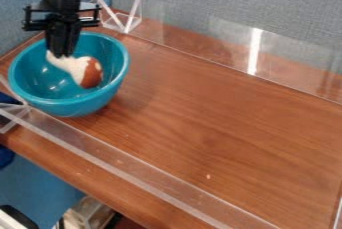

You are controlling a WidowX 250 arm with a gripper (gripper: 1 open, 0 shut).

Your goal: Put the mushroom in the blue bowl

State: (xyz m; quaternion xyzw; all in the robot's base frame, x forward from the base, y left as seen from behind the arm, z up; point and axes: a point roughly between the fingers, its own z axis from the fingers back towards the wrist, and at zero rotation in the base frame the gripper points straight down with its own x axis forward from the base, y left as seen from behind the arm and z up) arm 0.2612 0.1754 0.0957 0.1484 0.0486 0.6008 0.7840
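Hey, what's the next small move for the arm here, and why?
Probably open the tool and let go. It is shut on the small toy mushroom with the reddish-brown cap, which already hangs inside the round glossy turquoise-blue plastic bowl, low beneath the rim, so the drop looks short and should stay contained.

A wooden table (214,93) with a reddish-brown grain filled most of the view. Clear acrylic walls (254,48) stood along its far edge, and a low clear rail (134,178) ran along the near edge. Behind it hung a blue-grey fabric backdrop (254,3). A small clear triangular bracket (124,18) propped the far wall near the corner.
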